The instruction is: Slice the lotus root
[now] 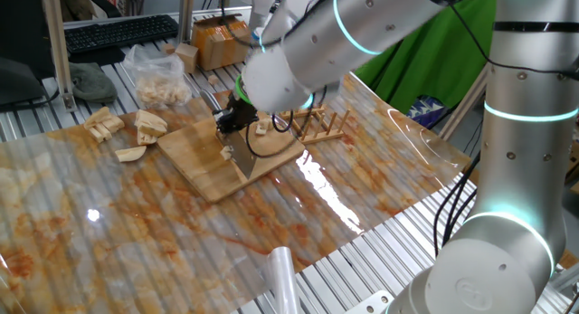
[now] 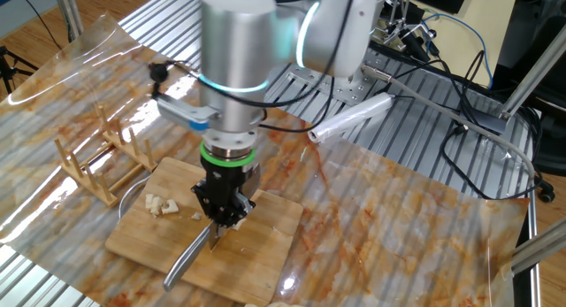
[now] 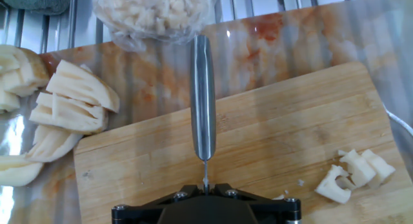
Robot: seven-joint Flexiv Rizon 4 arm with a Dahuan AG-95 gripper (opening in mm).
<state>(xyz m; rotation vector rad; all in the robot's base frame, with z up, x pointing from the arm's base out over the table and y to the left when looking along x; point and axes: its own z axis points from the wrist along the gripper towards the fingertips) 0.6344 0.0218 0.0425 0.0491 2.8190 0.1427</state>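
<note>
The fingers [image 2: 221, 220], shut tight on the knife [image 3: 202, 95], hold it over bare board [image 3: 271, 140], lotus pieces [image 3: 352, 175] lying off beside the blade

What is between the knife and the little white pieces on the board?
Nothing, just bare board. The hand view shows plain wood from the knife across to the lotus pieces.

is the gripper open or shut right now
Shut. The gripper is clamped on the knife, whose handle runs straight out from between the jaws over the cutting board in the hand view.
</note>
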